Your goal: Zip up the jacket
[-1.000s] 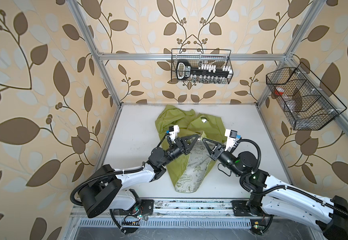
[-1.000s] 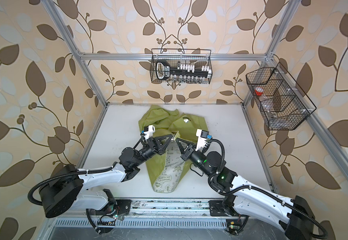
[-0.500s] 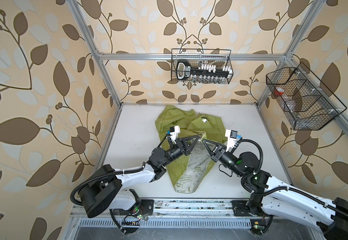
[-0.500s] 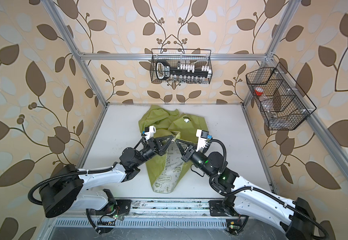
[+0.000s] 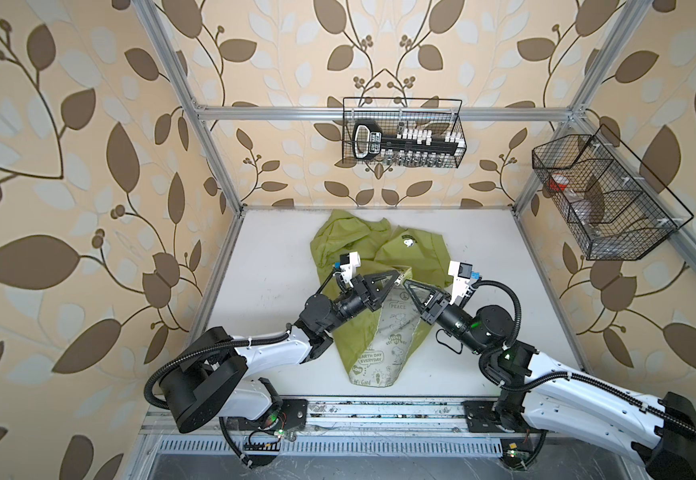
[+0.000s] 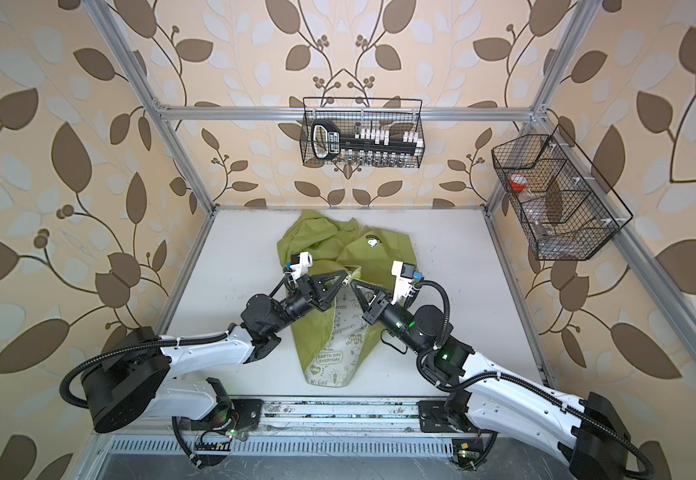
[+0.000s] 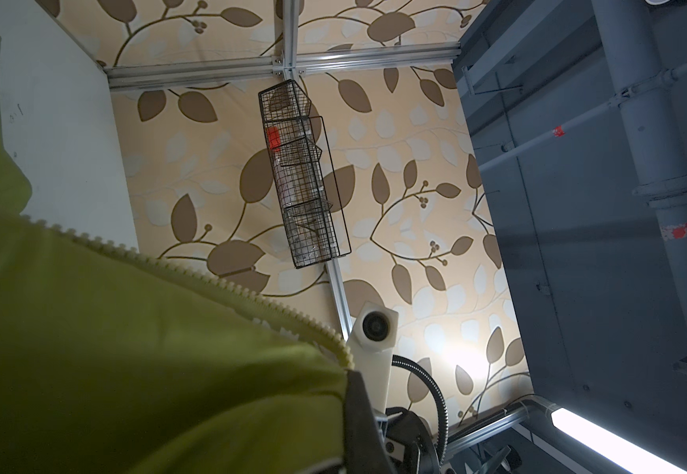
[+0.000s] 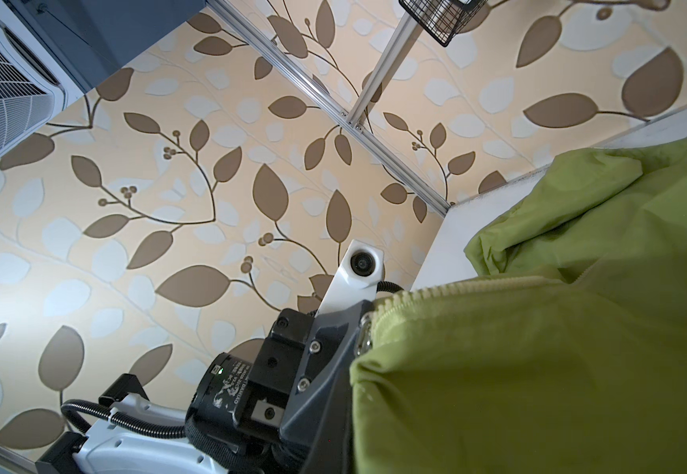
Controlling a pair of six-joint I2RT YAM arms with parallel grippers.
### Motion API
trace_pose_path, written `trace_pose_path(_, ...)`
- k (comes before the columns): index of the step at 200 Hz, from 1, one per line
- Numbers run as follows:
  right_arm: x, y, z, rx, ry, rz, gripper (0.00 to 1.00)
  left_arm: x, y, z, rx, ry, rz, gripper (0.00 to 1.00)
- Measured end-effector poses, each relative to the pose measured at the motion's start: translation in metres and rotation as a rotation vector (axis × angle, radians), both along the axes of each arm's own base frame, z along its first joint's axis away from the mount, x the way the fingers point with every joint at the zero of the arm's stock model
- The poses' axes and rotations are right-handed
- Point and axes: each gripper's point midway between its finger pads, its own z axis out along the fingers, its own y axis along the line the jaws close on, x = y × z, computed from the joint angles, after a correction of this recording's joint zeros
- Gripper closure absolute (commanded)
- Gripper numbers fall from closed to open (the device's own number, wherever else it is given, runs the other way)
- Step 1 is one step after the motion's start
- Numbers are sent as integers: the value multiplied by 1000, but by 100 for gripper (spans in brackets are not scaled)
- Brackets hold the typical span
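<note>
The lime-green jacket (image 5: 419, 253) (image 6: 383, 253) lies crumpled at the middle of the white table, its front open and the white printed lining (image 5: 394, 332) showing in both top views. My left gripper (image 5: 396, 275) (image 6: 344, 274) is shut on the jacket's left front edge and holds it raised. In the left wrist view the zipper teeth (image 7: 194, 271) run along that green edge. My right gripper (image 5: 407, 284) (image 6: 354, 284) is shut on the right front edge, tip to tip with the left. The right wrist view shows pale teeth (image 8: 477, 285) and a small metal slider (image 8: 364, 340).
A wire basket (image 5: 402, 139) with a black tool hangs on the back wall. A second wire basket (image 5: 600, 199) hangs on the right wall. Bare table (image 5: 504, 257) lies to the right of the jacket and bare table (image 5: 271, 266) to its left. Aluminium posts frame the corners.
Both grippers keep their hold at the same spot. The right arm's elbow has sunk very slightly.
</note>
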Motion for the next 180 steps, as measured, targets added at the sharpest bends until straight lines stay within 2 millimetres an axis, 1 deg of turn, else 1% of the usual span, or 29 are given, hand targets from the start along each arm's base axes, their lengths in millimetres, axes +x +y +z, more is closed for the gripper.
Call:
trace_pose_path(43,-1,-1,-5,0,6,2,100,0,0,-1,3,2,-2,100)
trace_pose_path(147,0,-3,-7,-3,11,2,100,1,-2,-4,9,11,-3,100)
trace_pose_path(180,-1,0,-9,0,26,17,86,2,-2,-6,9,13,-1,100)
